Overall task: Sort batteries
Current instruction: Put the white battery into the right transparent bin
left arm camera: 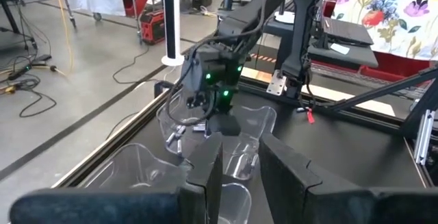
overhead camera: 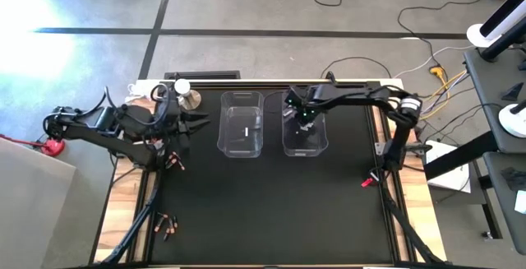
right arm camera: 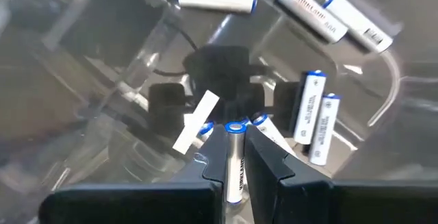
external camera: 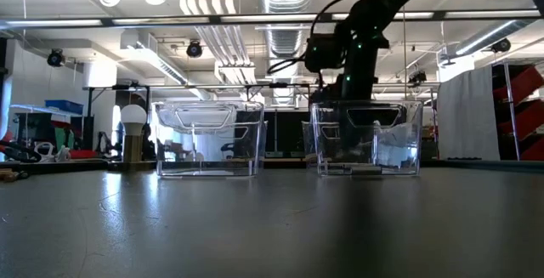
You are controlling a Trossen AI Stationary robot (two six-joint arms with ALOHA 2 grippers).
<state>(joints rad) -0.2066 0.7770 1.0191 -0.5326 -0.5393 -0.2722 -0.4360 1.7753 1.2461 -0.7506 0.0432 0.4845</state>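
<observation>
Two clear plastic bins on black table (overhead camera: 271, 211): left bin (overhead camera: 241, 124) with no battery; right bin (overhead camera: 306, 123) with white blue-tipped batteries (right arm camera: 315, 116). Right gripper (right arm camera: 235, 157) over right bin, clamped on white battery (right arm camera: 235, 162). Left gripper (left arm camera: 239, 162) near table's left edge, narrowly parted, empty. Copper-reddish batteries (overhead camera: 167, 224) loose at left front. Workshop behind.

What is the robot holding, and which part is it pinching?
The right gripper holds a white battery over the right bin, pinched along its sides, blue-ringed end poking forward. The left gripper holds nothing visible.

Two dark fingers (left arm camera: 205, 176) frame clear plastic bins (left arm camera: 246, 125); beyond, the right arm's black gripper (left arm camera: 205, 125) hangs over one bin.
</observation>
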